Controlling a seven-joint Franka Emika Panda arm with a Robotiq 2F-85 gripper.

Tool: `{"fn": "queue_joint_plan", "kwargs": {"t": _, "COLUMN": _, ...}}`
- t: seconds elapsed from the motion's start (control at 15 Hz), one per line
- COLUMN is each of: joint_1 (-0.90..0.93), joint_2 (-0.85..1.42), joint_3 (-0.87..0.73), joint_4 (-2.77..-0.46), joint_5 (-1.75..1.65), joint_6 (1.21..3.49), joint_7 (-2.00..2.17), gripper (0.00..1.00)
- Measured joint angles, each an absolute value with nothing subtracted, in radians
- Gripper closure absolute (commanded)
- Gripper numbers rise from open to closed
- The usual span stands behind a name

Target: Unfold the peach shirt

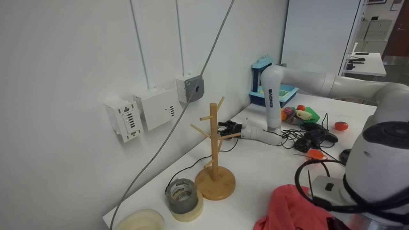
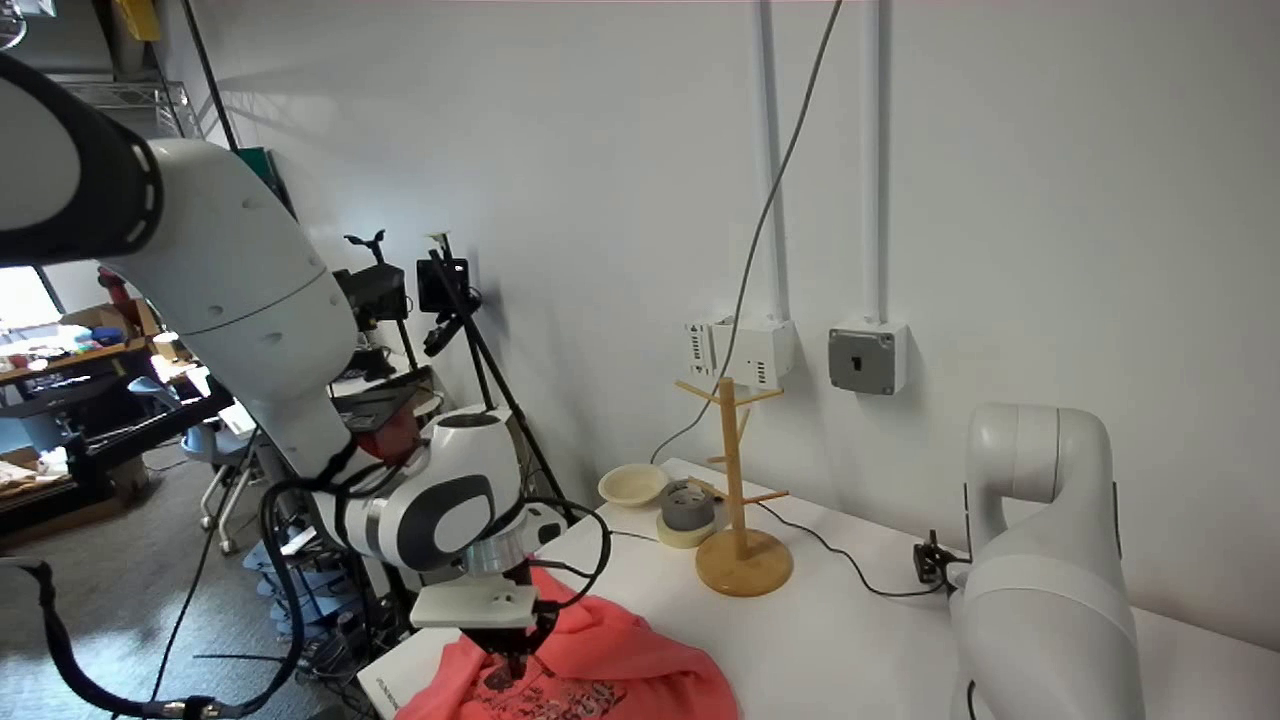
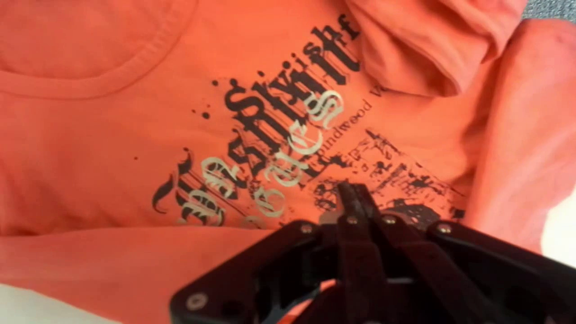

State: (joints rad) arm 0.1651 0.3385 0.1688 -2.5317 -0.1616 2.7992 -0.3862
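The peach shirt [image 2: 640,665] lies partly folded on the white table in both exterior views; it is cut off at the bottom edge in an exterior view [image 1: 289,210]. In the wrist view the shirt [image 3: 112,148] shows its round collar at the upper left and dark and pale lettering in the middle. A sleeve is folded over the print at the upper right, and a flap of fabric lies across the bottom left. My gripper [image 3: 353,185] is over the print with its fingers together and nothing visible between them. In an exterior view the gripper [image 2: 514,664] points down at the shirt; contact cannot be told.
A wooden mug tree [image 1: 214,183] stands beyond the shirt. Tape rolls [image 1: 182,196] and a cream bowl [image 1: 140,220] are beside it. A Kinova arm [image 1: 271,92], dark cables and controllers [image 1: 314,135], an orange cup [image 1: 316,154] and toy food lie farther along the table.
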Motion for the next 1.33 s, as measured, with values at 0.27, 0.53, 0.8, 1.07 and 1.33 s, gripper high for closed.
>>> {"fn": "queue_joint_plan", "kwargs": {"t": 0.27, "joint_1": 0.170, "joint_2": 0.396, "joint_3": 0.085, "joint_4": -2.524, "joint_5": -0.266, "joint_6": 2.844, "joint_7": -0.317, "gripper": 1.00}}
{"fn": "queue_joint_plan", "kwargs": {"t": 0.53, "joint_1": 0.204, "joint_2": 0.452, "joint_3": 0.006, "joint_4": -2.500, "joint_5": -0.339, "joint_6": 2.899, "joint_7": -0.223, "gripper": 1.00}}
{"fn": "queue_joint_plan", "kwargs": {"t": 0.8, "joint_1": 0.268, "joint_2": 0.512, "joint_3": -0.069, "joint_4": -2.468, "joint_5": -0.347, "joint_6": 2.973, "joint_7": -0.116, "gripper": 1.00}}
{"fn": "queue_joint_plan", "kwargs": {"t": 1.07, "joint_1": 0.325, "joint_2": 0.571, "joint_3": -0.132, "joint_4": -2.447, "joint_5": -0.345, "joint_6": 3.028, "joint_7": -0.034, "gripper": 1.00}}
{"fn": "queue_joint_plan", "kwargs": {"t": 1.33, "joint_1": 0.356, "joint_2": 0.588, "joint_3": -0.173, "joint_4": -2.437, "joint_5": -0.333, "joint_6": 3.046, "joint_7": 0.009, "gripper": 1.00}}
